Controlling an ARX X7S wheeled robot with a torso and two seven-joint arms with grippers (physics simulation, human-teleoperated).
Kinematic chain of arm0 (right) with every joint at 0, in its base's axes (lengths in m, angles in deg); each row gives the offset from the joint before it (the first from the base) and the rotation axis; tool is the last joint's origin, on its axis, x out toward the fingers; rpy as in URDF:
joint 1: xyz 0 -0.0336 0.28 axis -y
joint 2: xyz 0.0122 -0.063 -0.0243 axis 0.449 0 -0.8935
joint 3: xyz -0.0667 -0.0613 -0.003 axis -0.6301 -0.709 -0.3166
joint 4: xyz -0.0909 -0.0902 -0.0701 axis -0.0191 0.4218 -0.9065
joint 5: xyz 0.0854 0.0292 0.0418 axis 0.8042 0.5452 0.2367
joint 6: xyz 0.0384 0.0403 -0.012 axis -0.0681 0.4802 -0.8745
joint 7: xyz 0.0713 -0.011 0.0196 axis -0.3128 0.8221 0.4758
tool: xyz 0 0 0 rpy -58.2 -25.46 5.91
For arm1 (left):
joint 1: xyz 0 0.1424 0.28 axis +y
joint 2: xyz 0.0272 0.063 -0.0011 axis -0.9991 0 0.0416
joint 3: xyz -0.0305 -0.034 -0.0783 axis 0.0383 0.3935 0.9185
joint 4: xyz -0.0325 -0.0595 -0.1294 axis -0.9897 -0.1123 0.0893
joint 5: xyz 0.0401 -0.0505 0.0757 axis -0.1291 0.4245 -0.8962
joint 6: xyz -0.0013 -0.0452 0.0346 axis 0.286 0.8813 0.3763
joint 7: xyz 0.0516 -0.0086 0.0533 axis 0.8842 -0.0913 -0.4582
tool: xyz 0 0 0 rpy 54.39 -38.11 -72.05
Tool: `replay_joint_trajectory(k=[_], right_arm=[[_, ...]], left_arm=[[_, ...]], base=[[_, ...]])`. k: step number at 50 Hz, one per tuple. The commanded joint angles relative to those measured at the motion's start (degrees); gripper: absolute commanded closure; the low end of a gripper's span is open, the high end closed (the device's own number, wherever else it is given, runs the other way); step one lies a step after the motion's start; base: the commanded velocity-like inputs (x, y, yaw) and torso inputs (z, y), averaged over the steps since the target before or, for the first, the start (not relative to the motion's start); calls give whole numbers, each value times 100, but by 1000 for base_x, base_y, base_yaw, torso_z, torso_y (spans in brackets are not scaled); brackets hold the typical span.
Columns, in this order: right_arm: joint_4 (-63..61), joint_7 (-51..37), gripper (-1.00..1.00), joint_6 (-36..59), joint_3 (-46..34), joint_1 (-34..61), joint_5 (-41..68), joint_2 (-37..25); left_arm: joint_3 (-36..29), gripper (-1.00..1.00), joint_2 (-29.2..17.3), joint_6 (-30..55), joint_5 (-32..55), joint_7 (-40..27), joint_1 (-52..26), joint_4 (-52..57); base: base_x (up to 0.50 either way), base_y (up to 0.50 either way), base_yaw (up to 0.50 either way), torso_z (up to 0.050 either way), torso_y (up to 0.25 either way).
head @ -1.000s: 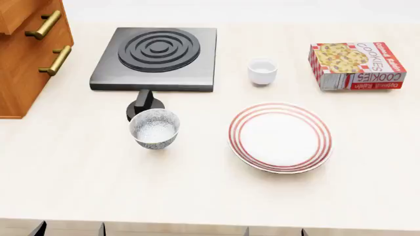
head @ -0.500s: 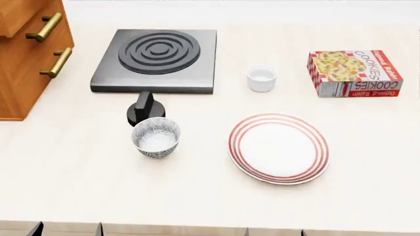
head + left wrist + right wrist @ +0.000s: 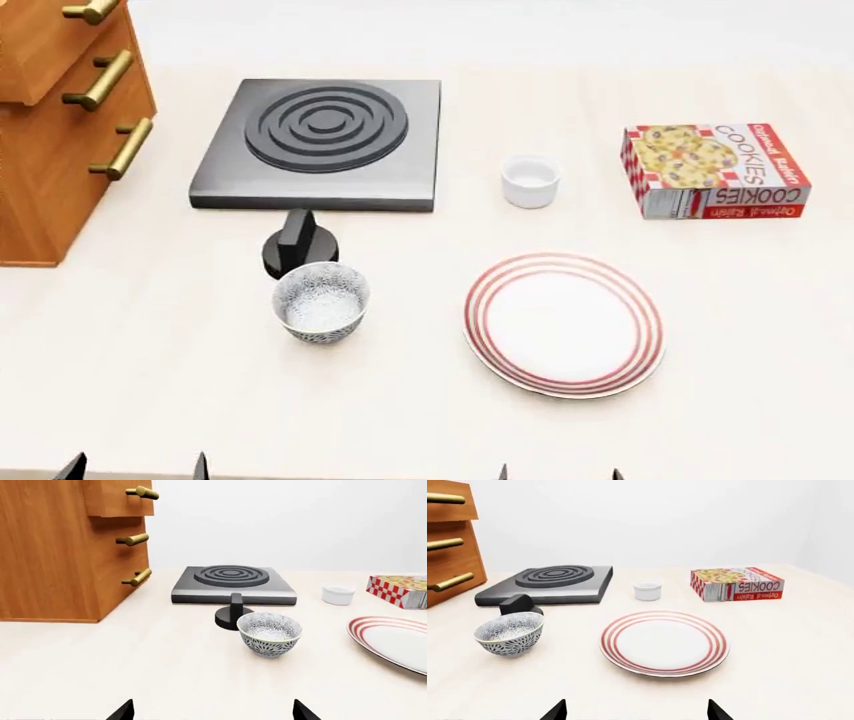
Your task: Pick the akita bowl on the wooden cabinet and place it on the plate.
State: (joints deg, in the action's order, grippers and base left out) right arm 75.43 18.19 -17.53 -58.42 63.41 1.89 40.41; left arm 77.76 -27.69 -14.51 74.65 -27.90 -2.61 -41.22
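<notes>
While both hands, left (image 3: pixel 211 711) and right (image 3: pixel 636 709), stay spread and empty, the akita bowl (image 3: pixel 320 302) sits on the tabletop (image 3: pixel 400 420) beside the plate (image 3: pixel 563 323), apart from the wooden cabinet (image 3: pixel 60 120).

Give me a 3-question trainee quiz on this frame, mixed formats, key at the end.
1. True or false: the patterned bowl sits on top of the wooden cabinet.
2. Multiple choice: what stands closest to the bowl? A) the black knob B) the cookie box C) the small white cup
3. Fill in: the plate with red rings holds ____.

Key:
1. False. It stands on the table, in front of the stove burner.
2. A.
3. Nothing; it is empty, and both the left gripper and the right gripper are open and holding nothing.
</notes>
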Motion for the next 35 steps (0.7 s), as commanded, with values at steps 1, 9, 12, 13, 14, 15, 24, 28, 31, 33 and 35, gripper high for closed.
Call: replay_joint_trajectory(k=[1,9,12,13,14,15,24,28,31,33,35], right_arm=[[-6,-91,-100,39,-103,14,66,-79],[-9,-145,-100,53,-171,22,93,-134],[-14,-198,-100,51,-185,23,79,-149],[-17,-197,-100,45,-191,21,93,-154],[-28,-231,-100,42,-210,16,48,-163],[-26,-262,-100,36,-222,17,17,-167],[-12,-287,-100,22,-277,27,77,-213],[-8,-296,-100,11,-287,30,122,-229],[3,-310,-100,1,-302,35,134,-240],[5,-320,-100,-5,-314,35,139,-249],[8,-328,-100,-9,-323,35,150,-257]], left_arm=[[-83,-100,-80,1,105,-76,-25,-31],[-106,-100,-110,-27,165,-185,-17,-8],[-153,-100,-134,-118,129,-207,3,-9],[-166,-100,-140,-123,120,-220,2,-13],[-189,-100,-151,-142,100,-226,18,2],[-197,-100,-157,-141,98,-236,13,-4],[-295,-100,-209,-150,59,-311,2,-31],[-327,-100,-229,-166,64,-330,-4,-43],[-340,-100,-246,-172,82,-340,-17,-60],[-355,-100,-256,-183,80,-352,-17,-65],[-365,-100,-264,-185,90,-362,-22,-73]], base=[[0,0,0,50,8],[0,0,0,47,8],[0,13,0,0,0],[0,94,0,0,0],[0,500,0,0,0],[0,500,0,0,0],[0,500,0,0,0],[0,500,0,0,0],[0,500,0,0,0],[0,500,0,0,0],[0,500,0,0,0]])
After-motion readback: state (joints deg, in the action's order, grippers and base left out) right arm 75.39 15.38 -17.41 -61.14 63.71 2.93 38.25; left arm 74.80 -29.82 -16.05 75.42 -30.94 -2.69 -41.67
